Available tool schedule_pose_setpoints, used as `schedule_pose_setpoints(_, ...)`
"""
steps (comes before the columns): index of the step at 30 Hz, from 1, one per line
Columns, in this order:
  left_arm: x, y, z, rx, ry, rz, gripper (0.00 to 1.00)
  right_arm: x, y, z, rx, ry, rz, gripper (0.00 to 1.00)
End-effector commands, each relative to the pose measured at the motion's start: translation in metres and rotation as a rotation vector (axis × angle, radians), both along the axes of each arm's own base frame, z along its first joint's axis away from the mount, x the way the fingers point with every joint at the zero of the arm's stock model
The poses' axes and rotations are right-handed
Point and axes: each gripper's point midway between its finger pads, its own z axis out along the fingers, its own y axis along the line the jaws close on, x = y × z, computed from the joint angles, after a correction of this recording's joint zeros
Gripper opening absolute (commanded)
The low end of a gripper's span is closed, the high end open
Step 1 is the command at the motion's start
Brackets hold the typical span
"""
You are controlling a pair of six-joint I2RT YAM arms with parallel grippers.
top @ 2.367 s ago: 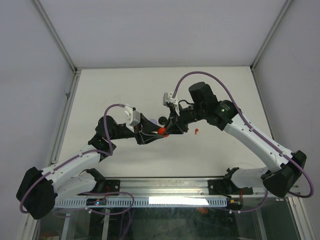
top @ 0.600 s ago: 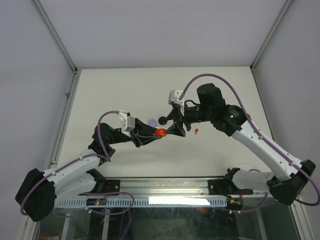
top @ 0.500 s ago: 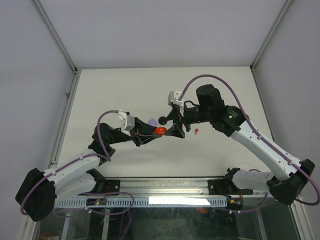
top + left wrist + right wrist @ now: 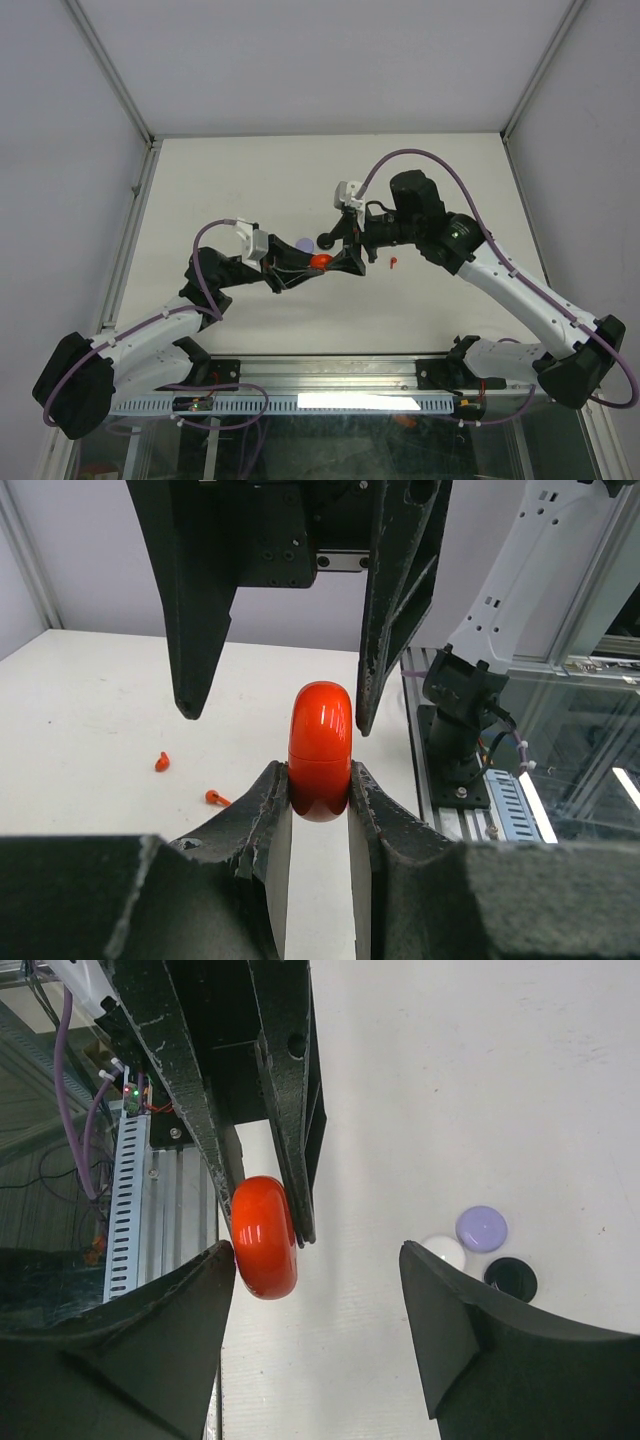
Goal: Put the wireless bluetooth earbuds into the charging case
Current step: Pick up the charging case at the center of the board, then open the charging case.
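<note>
Red charging case [image 4: 320, 262]: top view, mid-table [image 4: 250, 180], pinched by the left gripper [image 4: 306, 268]; the right gripper [image 4: 342, 258] faces it from 3 o'clock.
Left wrist view, grips: left jaws clenched on the shut case's lower half; right jaws released, flanking the upper half.
Step advice: likely lid opening; close on the lid only while the left holds firm.
Red earbuds [image 4: 161, 763]: loose on the table, 3 o'clock of the case.
Right wrist view, neighbours: lavender case [image 4: 481, 1228], white case [image 4: 441, 1252] and black case [image 4: 510, 1278] at 4 o'clock, not obstructing.

A robotics lab test cell: a white table [image 4: 250, 180] boxed in by plain pale panels [image 4: 330, 60] on aluminium framing [image 4: 110, 70], with the left arm [image 4: 150, 335] and right arm [image 4: 510, 280] bolted to a metal rail [image 4: 340, 372] above slotted cable ducting [image 4: 140, 403].
</note>
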Motion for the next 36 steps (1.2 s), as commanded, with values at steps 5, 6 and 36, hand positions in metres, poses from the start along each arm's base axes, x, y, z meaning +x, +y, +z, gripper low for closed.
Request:
schedule_pose_setpoints(5, -0.018, 0.002, 0.007, -0.013, -0.087, -0.071, 0.0, 0.014, -0.002, 0.016, 0.024, -0.065, -0.073, 0.7)
schedule_pose_setpoints(6, -0.02, 0.002, 0.008, -0.014, -0.092, -0.076, 0.0, 0.016, -0.003, 0.016, 0.021, -0.07, -0.082, 0.7)
schedule_pose_setpoints(36, -0.043, 0.005, 0.01, -0.019, -0.132, -0.173, 0.0, 0.035, -0.014, 0.009, -0.038, -0.093, -0.197, 0.7)
